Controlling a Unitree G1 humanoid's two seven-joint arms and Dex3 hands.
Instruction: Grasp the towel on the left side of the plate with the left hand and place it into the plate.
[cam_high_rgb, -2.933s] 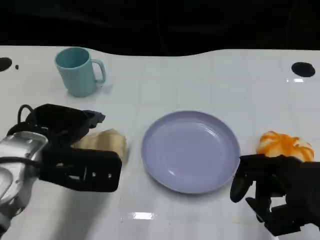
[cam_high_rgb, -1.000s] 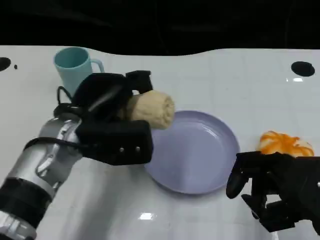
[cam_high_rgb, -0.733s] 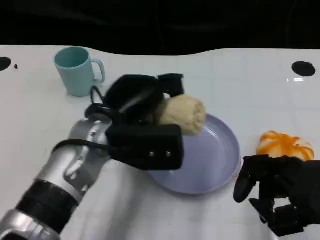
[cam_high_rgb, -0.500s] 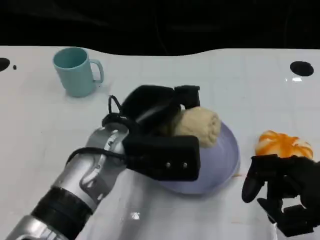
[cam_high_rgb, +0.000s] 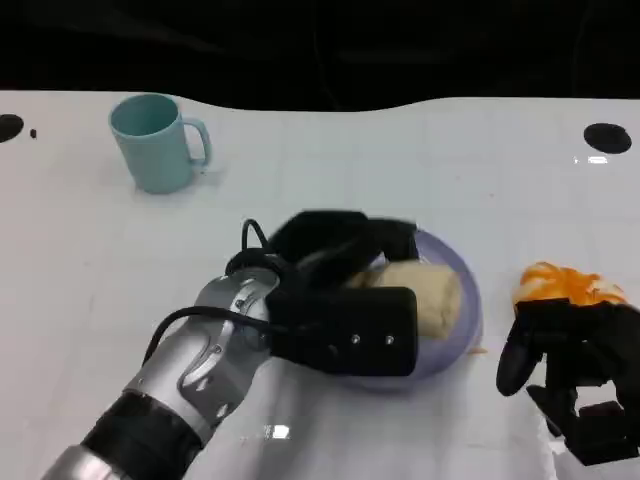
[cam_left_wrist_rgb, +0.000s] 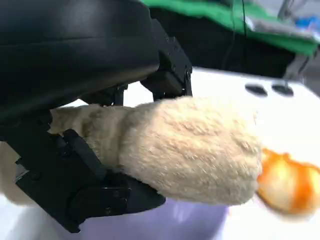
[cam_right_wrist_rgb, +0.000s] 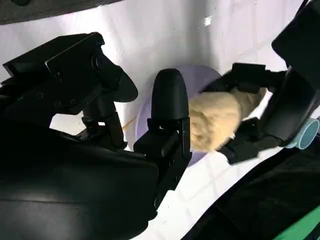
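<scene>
We see the left hand (cam_high_rgb: 345, 290) at the centre of the head view, its fingers closed around the rolled beige towel (cam_high_rgb: 425, 295), which sits over the right part of the purple plate (cam_high_rgb: 468, 290). At the lower right of the frame the right hand (cam_high_rgb: 575, 385) rests with nothing in it and its fingers apart, just below an orange object (cam_high_rgb: 560, 283). A light blue mug (cam_high_rgb: 155, 142) stands at the upper left on the white table (cam_high_rgb: 400, 160).
</scene>
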